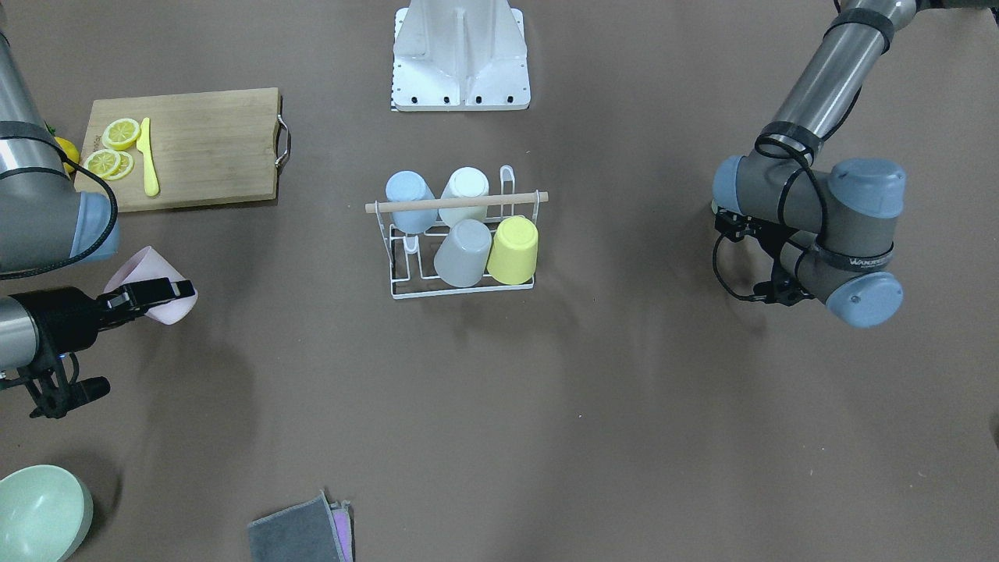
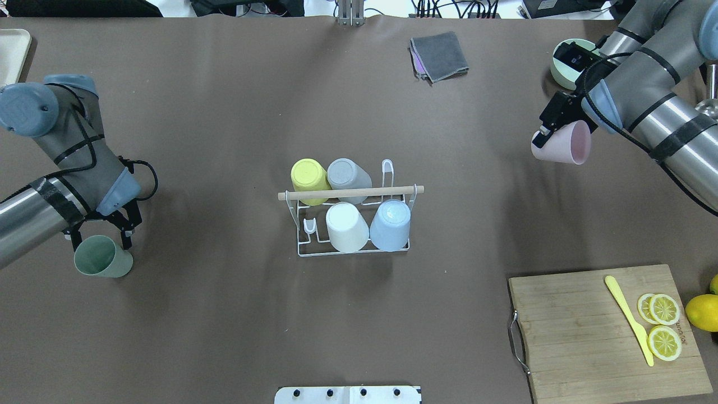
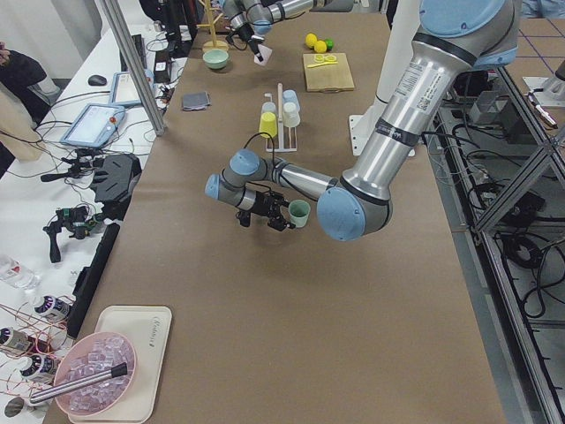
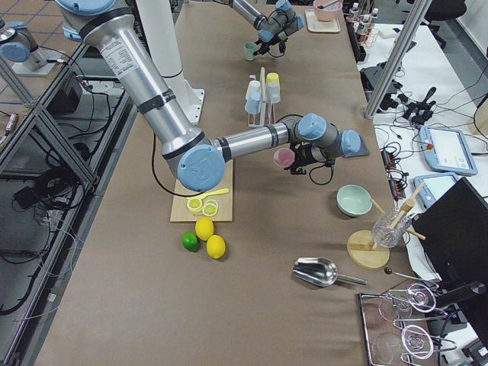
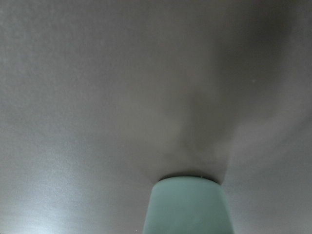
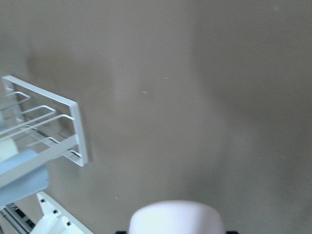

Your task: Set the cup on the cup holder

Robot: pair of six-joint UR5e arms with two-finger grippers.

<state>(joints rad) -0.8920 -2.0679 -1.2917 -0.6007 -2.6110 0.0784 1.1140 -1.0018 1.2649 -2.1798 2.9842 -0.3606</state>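
Currently, a pink cup (image 2: pixel 566 145) is clamped by the right gripper (image 2: pixel 543 136), nearer the cup holder (image 2: pixel 350 193); a green cup (image 2: pixel 104 259) is between the left gripper's open fingers.

Lemon slices (image 2: pixel 664 309), yellow knife (image 2: pixel 629 320) on cutting board (image 2: pixel 578 331); green bowl (image 1: pixel 39 511), grey cloth (image 2: pixel 440 55) well apart.

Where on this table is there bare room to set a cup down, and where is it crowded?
Bare table: between the cup holder and the green cup, between the cup holder and the grey cloth, between it and the cutting board. Crowded: the cup holder itself, four cups on it, two prongs free.
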